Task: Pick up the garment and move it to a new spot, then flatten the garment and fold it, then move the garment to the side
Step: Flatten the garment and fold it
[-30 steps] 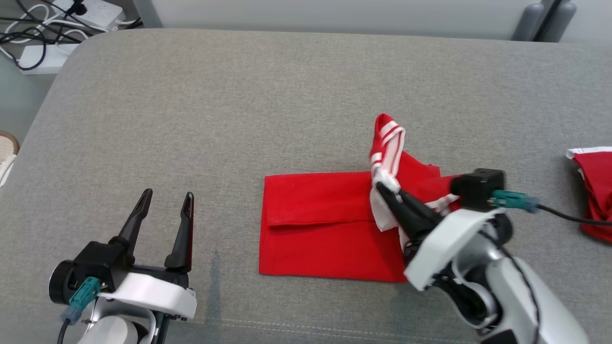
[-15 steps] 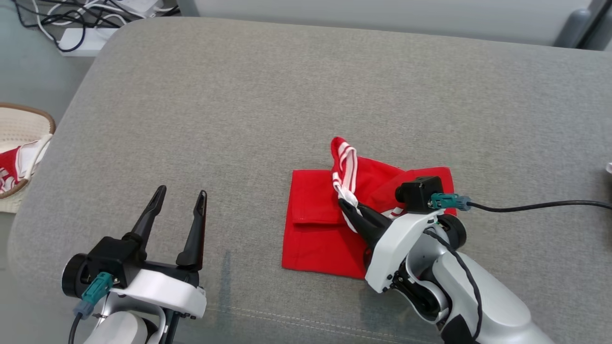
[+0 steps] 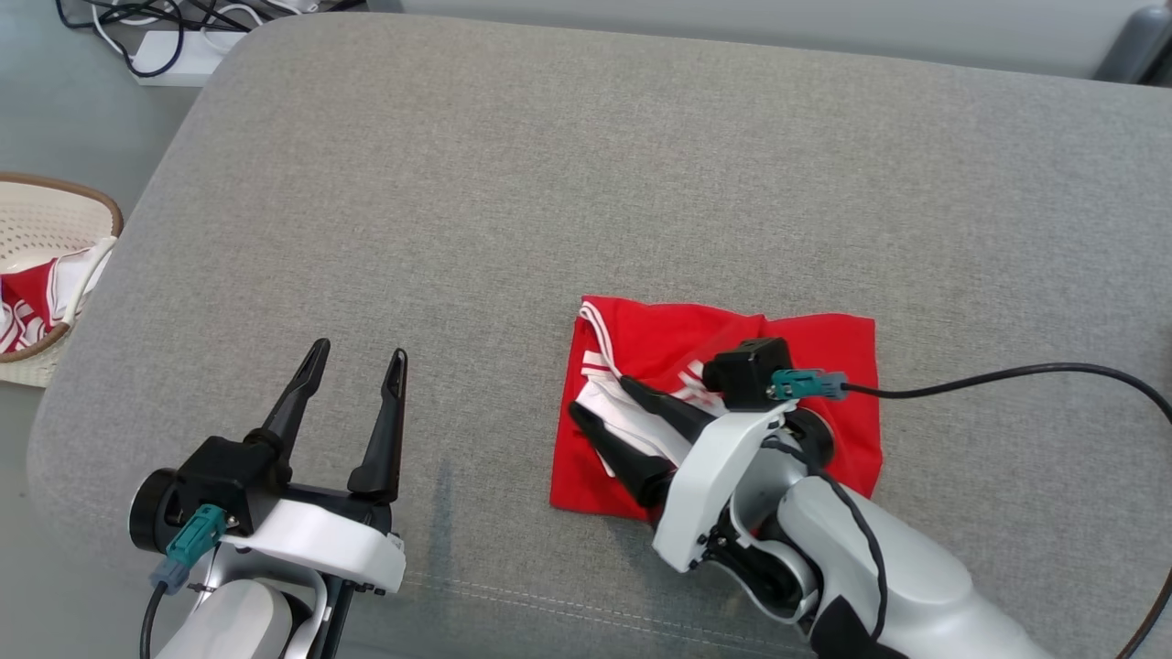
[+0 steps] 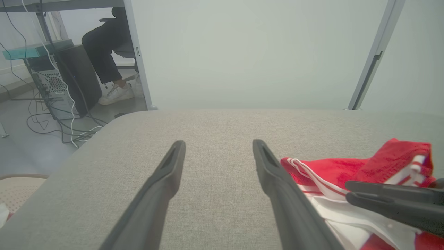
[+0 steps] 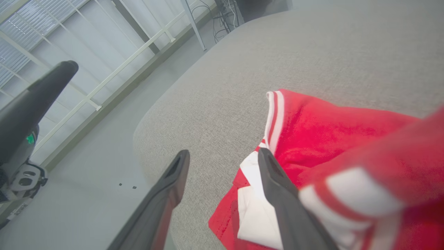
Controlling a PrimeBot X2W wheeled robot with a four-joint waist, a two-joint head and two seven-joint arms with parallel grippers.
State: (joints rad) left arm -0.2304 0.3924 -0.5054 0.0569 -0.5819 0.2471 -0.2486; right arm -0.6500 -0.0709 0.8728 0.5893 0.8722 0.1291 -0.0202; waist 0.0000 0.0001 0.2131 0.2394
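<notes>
The red garment with white stripes [image 3: 824,343] lies loosely folded on the grey fabric surface [image 3: 549,165], right of centre on its near half. The right pincer [image 3: 598,394] is spread wide, low over the garment's left edge, clamping nothing, while the left pincer [image 3: 357,355] hovers equally wide and empty, well apart to the left

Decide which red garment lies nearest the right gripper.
The folded garment on the grey cushion: the open right gripper sits over its left part. The other garment lies in the basket beside the cushion, far from it.
</notes>
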